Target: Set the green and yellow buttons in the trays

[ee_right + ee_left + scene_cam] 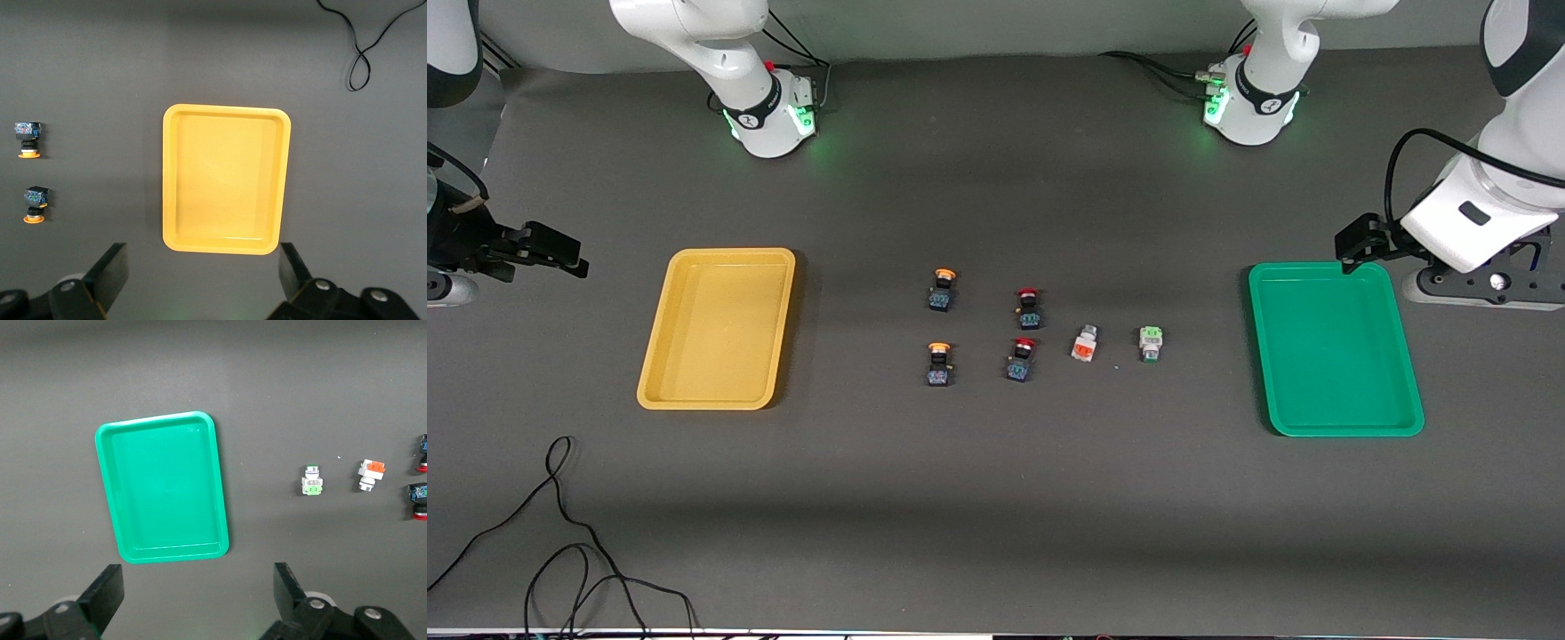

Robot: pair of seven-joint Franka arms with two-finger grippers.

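Both pairs of jaws stand wide apart and hold nothing. Left gripper (pixel 193 600) hangs at the left arm's end of the table, by the green tray's edge; right gripper (pixel 200 283) hangs at the right arm's end, off the yellow tray's edge. Both arms wait.

Progress, as judged from the layout: nothing has been sorted yet. Yellow tray (pixel 660 373) and green tray (pixel 1405 391) each show a bare floor, with no button inside either.

All six small parts sit on the dark table (pixel 996 498) between the trays, well apart from both:
- two yellow-capped buttons (pixel 941 290), one nearer the front camera than the other, on the yellow-tray side of the cluster;
- two red-capped buttons (pixel 1028 308), beside them, likewise one nearer than the other;
- orange-faced block (pixel 1084 343), next along toward the green tray;
- green-faced block (pixel 1151 342), closest of all to the green tray.

Remaining work, by my reading: every pick and every placement. The green-faced block presumably belongs in the green tray and the yellow caps in the yellow one; the red caps appear to stay put. A loose cable (pixel 560 533) lies near the front camera.
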